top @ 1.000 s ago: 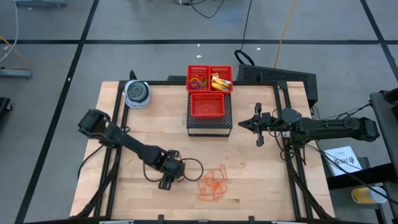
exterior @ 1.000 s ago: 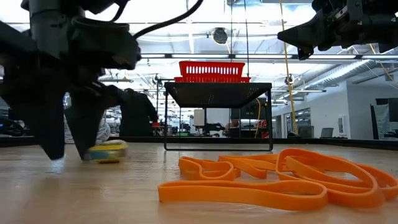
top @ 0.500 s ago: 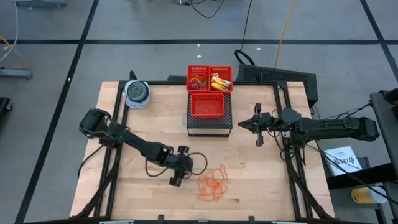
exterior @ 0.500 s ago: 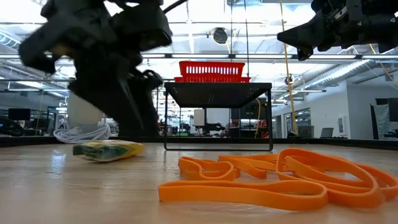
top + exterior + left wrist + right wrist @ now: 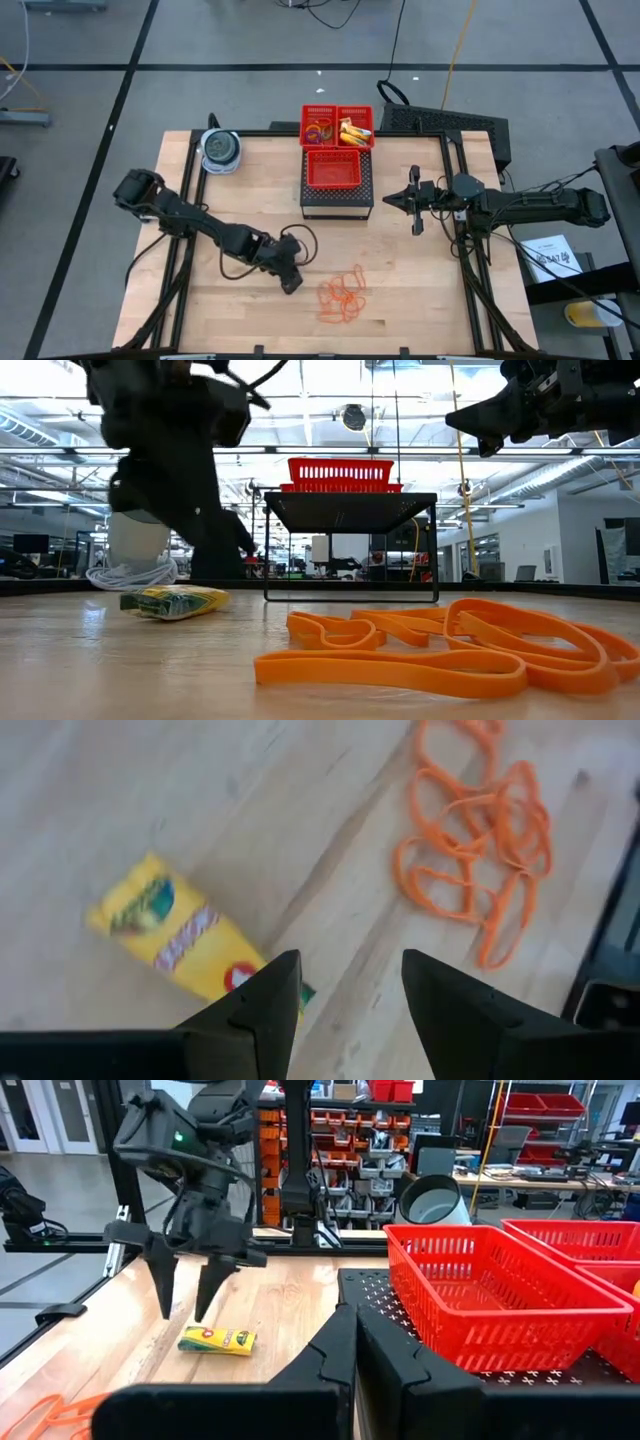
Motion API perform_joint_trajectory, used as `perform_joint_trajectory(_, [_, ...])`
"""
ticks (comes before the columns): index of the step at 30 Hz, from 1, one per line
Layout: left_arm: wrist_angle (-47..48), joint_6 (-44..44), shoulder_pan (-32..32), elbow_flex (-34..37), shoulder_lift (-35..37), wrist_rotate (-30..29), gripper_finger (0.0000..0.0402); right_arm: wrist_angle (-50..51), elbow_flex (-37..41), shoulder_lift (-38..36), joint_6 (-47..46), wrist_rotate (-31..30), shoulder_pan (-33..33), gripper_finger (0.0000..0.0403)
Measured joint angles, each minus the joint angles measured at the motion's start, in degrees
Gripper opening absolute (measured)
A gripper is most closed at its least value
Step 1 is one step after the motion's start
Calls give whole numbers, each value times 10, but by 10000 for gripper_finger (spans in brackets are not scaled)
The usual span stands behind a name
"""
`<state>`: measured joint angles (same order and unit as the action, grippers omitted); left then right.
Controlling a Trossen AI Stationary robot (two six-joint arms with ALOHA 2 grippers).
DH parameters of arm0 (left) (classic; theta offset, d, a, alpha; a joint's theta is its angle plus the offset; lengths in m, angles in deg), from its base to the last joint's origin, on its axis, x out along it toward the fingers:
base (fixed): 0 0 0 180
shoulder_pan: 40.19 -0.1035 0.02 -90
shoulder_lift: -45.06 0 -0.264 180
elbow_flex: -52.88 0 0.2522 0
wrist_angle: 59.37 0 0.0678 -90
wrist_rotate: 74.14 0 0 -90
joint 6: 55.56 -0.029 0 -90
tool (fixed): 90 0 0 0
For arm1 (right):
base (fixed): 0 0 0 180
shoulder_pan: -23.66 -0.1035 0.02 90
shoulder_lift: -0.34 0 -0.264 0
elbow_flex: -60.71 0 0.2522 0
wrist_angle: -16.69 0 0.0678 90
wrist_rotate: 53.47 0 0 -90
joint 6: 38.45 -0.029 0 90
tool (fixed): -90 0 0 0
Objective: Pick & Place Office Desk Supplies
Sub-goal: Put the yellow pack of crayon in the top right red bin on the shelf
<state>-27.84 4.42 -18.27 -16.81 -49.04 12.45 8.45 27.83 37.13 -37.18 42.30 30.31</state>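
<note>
While the right gripper [image 5: 414, 201] waits shut beside the black stand [image 5: 337, 199], the left gripper [image 5: 291, 280] hangs low over the table [image 5: 420, 290] w/ nothing in it.

High view: left gripper sits just beside the heap of orange rubber bands [image 5: 342, 297], which lies between it and the table's near edge on the right. Red baskets [image 5: 338, 128] on the stand are well apart from it; two already hold rings and yellow packs, so that is prob. where loose items go. A round blue-grey tub [image 5: 220, 150] stands at the far corner.

Low view: the crayon box [image 5: 173, 601] lies flat on the wood below the left arm, apart from the bands [image 5: 440, 645] in the foreground.

Left wrist view: fingers [image 5: 262, 1005] stand apart, approx. mid-width, empty, w/ the crayon box [image 5: 180, 937] just ahead, one end reaching under a fingertip. Box is yellow, green-trimmed, a slim flat carton. Bands [image 5: 473, 851] lie farther ahead, looped and tangled.

Right wrist view: left gripper [image 5: 188, 1288] points down at a slant, tips hovering above the box [image 5: 217, 1340], not touching; looks lined up for a grab.
</note>
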Motion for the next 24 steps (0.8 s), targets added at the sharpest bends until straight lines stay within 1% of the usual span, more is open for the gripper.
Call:
perform_joint_trajectory(6, [36, 97, -16, 1, -4, -12, 187, 0, 0, 0, 0, 0, 0, 4])
perform_joint_trajectory(10, [42, 111, -20, 1, -4, -15, 199, 0, 0, 0, -1, 0, 0, 4])
perform_joint_trajectory(15, [81, 133, -18, 1, -10, -16, 234, 0, 0, 0, -4, 0, 0, 4])
perform_joint_trajectory(19, [85, 163, -16, 0, -17, -18, 256, 0, 0, 0, -4, 0, 0, 4])
perform_joint_trajectory(24, [74, 187, -11, 0, -30, -28, 263, 0, 0, 0, 0, 0, 0, 4])
